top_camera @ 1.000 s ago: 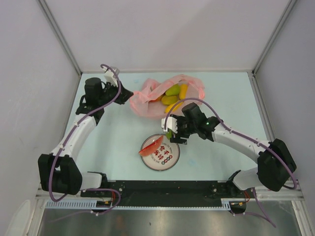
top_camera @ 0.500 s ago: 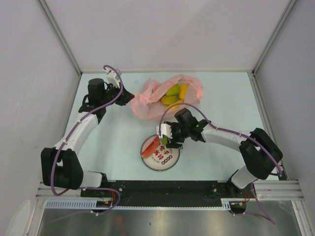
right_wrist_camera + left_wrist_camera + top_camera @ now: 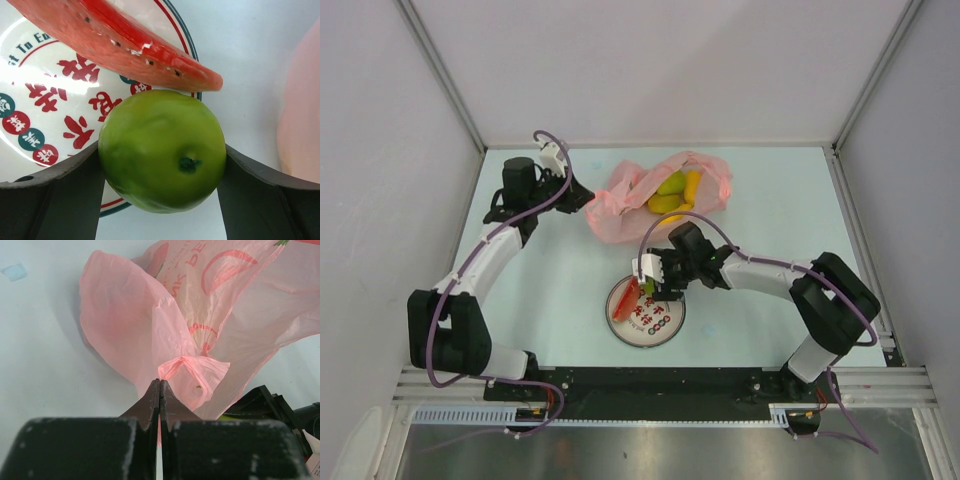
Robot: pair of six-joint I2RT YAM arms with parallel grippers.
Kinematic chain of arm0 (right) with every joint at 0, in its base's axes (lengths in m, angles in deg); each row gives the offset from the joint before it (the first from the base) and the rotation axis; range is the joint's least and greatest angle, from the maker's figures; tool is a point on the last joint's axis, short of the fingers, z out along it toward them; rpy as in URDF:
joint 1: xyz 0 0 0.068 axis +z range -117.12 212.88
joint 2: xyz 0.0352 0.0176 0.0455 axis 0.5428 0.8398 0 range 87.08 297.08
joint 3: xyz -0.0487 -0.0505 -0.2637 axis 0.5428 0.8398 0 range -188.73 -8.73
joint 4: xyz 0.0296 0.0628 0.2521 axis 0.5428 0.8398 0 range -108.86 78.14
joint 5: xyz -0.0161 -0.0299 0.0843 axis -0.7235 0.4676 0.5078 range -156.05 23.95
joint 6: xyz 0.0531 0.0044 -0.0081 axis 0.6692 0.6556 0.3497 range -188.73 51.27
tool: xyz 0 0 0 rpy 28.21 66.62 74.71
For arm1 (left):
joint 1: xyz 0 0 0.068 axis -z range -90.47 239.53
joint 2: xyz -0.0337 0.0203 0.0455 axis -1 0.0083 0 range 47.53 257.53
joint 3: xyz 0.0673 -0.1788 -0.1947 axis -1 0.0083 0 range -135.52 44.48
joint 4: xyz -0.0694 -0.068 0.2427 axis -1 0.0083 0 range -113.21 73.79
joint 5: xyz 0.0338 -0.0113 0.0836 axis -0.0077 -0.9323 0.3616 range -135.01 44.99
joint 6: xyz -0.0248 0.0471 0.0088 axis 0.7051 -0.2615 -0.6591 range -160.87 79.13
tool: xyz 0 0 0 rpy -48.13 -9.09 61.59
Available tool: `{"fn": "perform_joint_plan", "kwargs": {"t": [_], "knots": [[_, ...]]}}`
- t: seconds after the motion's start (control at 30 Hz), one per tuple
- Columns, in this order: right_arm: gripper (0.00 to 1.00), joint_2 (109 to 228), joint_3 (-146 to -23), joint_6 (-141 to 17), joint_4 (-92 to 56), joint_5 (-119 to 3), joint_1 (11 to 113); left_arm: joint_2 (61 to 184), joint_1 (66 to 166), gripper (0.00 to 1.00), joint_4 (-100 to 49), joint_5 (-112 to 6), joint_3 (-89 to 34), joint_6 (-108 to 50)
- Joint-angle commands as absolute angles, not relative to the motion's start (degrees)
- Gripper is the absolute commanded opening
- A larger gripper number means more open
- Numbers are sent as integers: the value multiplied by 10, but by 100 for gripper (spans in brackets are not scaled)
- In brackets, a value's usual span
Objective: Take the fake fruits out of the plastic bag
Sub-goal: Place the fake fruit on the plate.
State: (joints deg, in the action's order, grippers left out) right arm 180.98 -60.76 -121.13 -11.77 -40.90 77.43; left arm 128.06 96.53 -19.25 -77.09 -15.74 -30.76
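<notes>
The right hand [image 3: 653, 285] pinches a green apple [image 3: 162, 150] across its widest part, one finger on each side, the stem dimple facing the wrist camera. It hangs over the far rim of the plate [image 3: 665, 330], just beside the tip of the melon slice [image 3: 115, 42] that lies on the plate. Whether the apple touches the plate yet cannot be told.

The apple looks like a hollow, glossy plastic shell: light, stiff and slick. Being round, it would squirt out of an off-centre pinch, so the grip across the middle is the right one. Once let go it may well roll, and the slice may stop it.

Beyond the plate lies the bag [image 3: 620, 200], its mouth turned toward the right arm. The left hand [image 3: 159, 390], its fingers pressed together, nips a bunched fold of it. The film is thin, limp and crinkly. It has no weight to anchor it on the surface [image 3: 550, 290] and would drag along with a fruit unless it is pinned like this.

Four fruits lie in the bag's mouth: one green [image 3: 670, 184], one greenish-yellow [image 3: 665, 203] and two orange-yellow [image 3: 693, 185]. They are likely just as light and slippery, and best taken across their narrow width, clear of the film.
</notes>
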Motion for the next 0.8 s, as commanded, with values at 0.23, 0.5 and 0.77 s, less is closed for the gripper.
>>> {"fn": "perform_joint_plan", "kwargs": {"t": [0.23,0.5,0.77], "knots": [[79,1833,-625,-1203,-126,-358,775,1280,968,0,-207,-773,-177,-300],[100,1849,-626,-1180,-141,-391,785,1267,969,1,-203,-771,-170,-302],[100,1751,-639,-1179,-28,-383,745,1265,973,0,-219,-775,-164,-298]]}}
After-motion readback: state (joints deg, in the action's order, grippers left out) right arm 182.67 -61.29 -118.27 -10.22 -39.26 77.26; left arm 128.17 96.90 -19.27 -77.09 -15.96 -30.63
